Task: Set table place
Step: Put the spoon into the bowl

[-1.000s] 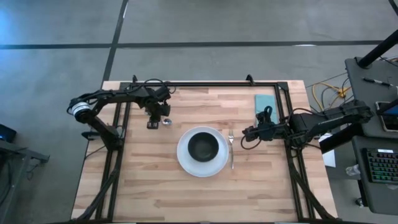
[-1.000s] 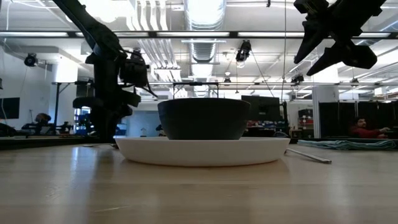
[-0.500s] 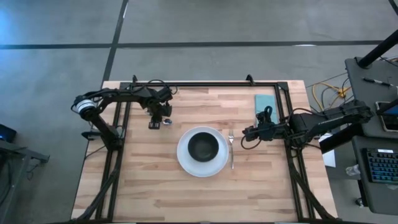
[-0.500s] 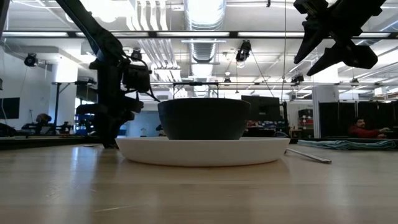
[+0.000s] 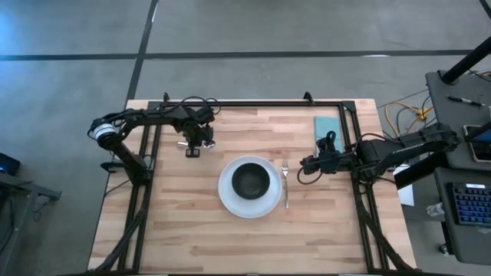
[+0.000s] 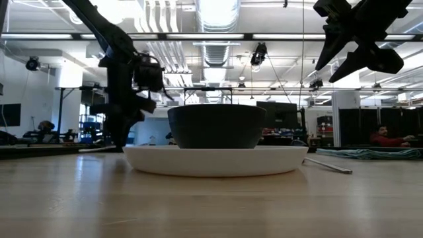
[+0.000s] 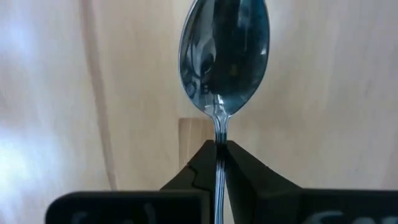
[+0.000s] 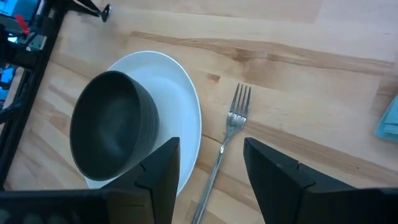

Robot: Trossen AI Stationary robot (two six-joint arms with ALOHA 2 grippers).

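The round white plate lies on the table, which is made of light wooden planks with a thin black frame, and I take this plate as the landmark. In its middle sits the smaller black bowl, matte and with a deep round wall. Just beside the plate, toward the right arm, the thin silver fork lies flat on the wood, not touching the rim. The left gripper is near the plate on the other side, toward the far edge of the table, and its dark fingers are clenched on the narrow handle of the shiny silver spoon, whose oval polished bowl points away over the wood. The right gripper hangs above the table just past the fork from the plate, with its fingers spread apart and holding nothing. A teal folded napkin lies farther from the plate, behind this gripper.
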